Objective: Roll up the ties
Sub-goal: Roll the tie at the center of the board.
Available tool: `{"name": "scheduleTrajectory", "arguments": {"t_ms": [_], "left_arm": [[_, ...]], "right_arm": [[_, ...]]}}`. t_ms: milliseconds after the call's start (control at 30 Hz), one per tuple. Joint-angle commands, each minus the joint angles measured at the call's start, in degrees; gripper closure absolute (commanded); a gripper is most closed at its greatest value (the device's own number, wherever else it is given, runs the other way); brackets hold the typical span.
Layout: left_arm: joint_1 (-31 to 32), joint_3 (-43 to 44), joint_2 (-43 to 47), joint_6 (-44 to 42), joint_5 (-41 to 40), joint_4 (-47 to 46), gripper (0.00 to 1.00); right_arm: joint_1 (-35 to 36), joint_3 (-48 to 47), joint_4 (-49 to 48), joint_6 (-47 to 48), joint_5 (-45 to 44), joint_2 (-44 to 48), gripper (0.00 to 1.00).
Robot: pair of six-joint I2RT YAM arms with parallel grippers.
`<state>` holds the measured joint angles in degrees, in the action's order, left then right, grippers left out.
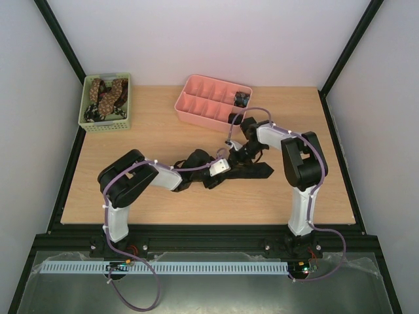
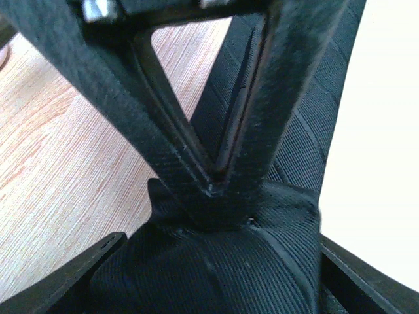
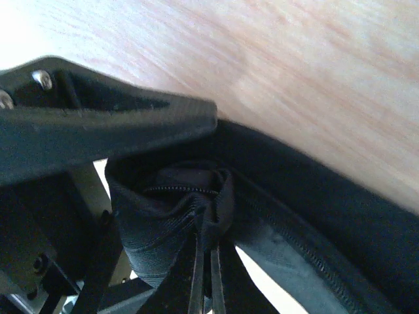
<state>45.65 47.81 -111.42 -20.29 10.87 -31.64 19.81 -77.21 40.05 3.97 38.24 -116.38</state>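
The black tie (image 1: 256,171) is lying mid-desk (image 1: 131,190), partly bundled. The right end effector (image 2: 216,186) is clenching a fold. The left end effector (image 2: 216,281) is straddling the bundle, and I cannot tell whether it is grasping. A loose squeeze is risking the coil springing open.

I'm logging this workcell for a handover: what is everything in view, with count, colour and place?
black tie: one, black, table centre, bunched between the end effectors
spotted ties: several, brown with pale spots, in the basket
rolled tie: at least one, dark, in a right-end tray compartment
basket: one, green, far left corner
tray: one, pink, divided, far centre
table: one, light wood
left end effector: one, black, fingers either side of the black tie
right end effector: one, black, shut on the black tie
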Motion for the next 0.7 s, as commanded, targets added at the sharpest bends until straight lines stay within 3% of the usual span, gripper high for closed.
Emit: {"name": "scheduleTrajectory", "arguments": {"t_ms": [0, 233, 467, 667], "left_arm": [[0.14, -0.15, -2.68, -0.71, -2.96, 6.63, 0.29], [-0.06, -0.98, -1.13, -1.89, 2.4, 7.24, 0.27], [-3.38, -1.96, 2.41, -1.75, 15.38, 5.43, 0.21], [-4.34, 1.41, -0.52, 2.68, 20.24, 3.22, 0.21]], "right_arm": [[0.23, 5.1, 3.59, -3.3, 2.49, 1.27, 0.98], [-0.67, 5.75, -5.35, -1.91, -6.09, -1.81, 0.99], [-1.68, 4.77, -6.38, 1.04, -7.06, -5.23, 0.98], [-1.71, 6.18, -6.92, 2.21, -7.0, -6.47, 0.99]]}}
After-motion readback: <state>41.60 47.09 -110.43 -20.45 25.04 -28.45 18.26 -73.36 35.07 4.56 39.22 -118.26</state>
